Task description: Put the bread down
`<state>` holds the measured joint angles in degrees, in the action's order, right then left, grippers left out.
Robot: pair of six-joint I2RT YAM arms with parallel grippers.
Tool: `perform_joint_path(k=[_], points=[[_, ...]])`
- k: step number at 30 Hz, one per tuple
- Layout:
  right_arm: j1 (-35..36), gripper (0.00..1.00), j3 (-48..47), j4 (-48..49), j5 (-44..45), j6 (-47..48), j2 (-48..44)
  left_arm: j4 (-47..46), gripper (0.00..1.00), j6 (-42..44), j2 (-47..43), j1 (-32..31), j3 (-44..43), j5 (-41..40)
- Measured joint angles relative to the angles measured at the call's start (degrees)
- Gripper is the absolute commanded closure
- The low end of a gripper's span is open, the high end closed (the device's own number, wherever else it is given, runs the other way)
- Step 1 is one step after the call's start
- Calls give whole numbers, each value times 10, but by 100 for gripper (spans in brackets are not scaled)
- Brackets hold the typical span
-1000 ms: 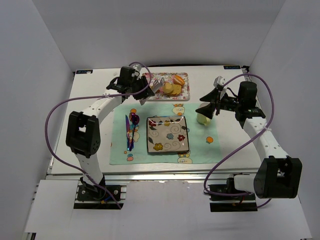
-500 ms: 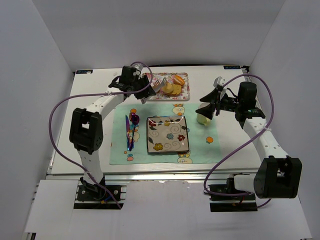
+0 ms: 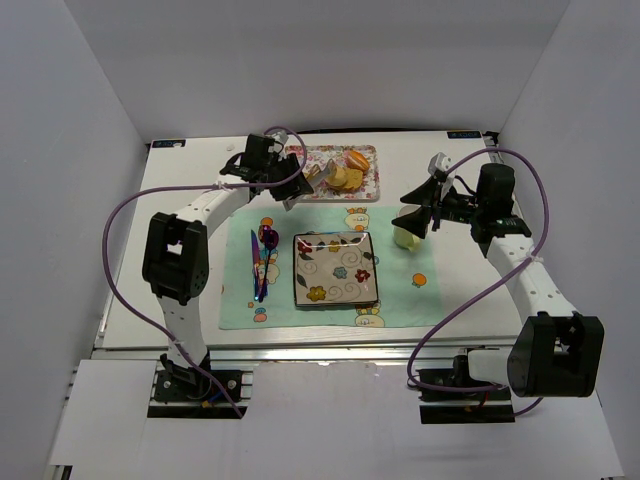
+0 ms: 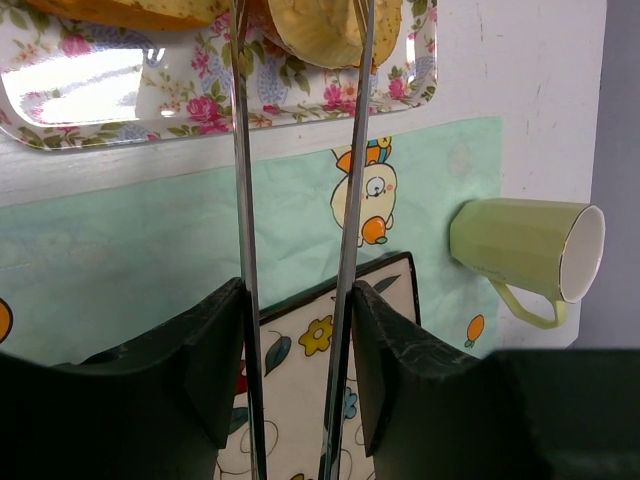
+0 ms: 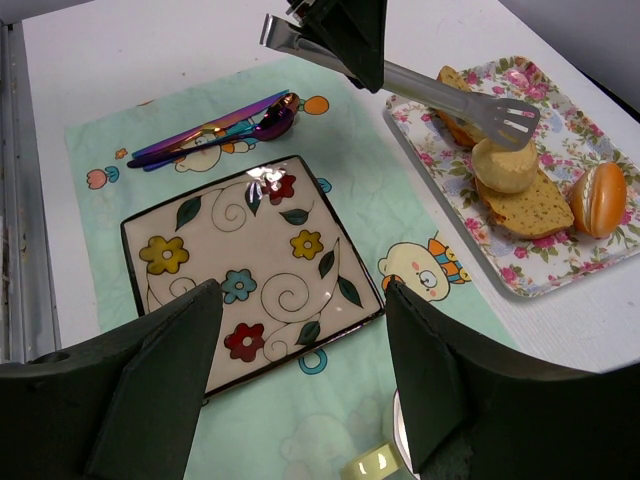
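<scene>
Bread [image 5: 505,165] at tips of tongs [image 5: 440,95], tongs pinched in half-closed left gripper [image 4: 297,300].

— What hems the pale golden bread roll [image 5: 505,165] on the floral tray [image 5: 500,262]?
— Brown-crusted slice [image 5: 520,208], glossy orange bun [image 5: 598,198]. Square flowered plate [image 5: 250,270] lies bare between iridescent cutlery [image 5: 215,130] and pale-green mug [image 4: 520,245].

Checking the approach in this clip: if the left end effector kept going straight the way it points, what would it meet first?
The bread roll on the floral tray: the tongs held by the left end effector bracket it, tips either side. Whether they touch it is unclear.
</scene>
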<state>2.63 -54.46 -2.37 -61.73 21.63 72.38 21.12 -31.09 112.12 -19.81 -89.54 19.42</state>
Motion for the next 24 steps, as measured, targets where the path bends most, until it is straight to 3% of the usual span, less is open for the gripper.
perform_joint_path(k=[5, 9, 19, 24], points=[[0, 29, 0, 0, 0, 0, 0, 0, 47, -2, 0, 0, 0, 10], [0, 29, 0, 0, 0, 0, 0, 0, 54, -5, 0, 0, 0, 17], [-1, 29, 0, 0, -2, 0, 0, 0, 81, -10, 1, 2, 0, 26], [-2, 29, 3, 0, -2, 0, -8, 0, 100, -12, 1, 3, 0, 27]])
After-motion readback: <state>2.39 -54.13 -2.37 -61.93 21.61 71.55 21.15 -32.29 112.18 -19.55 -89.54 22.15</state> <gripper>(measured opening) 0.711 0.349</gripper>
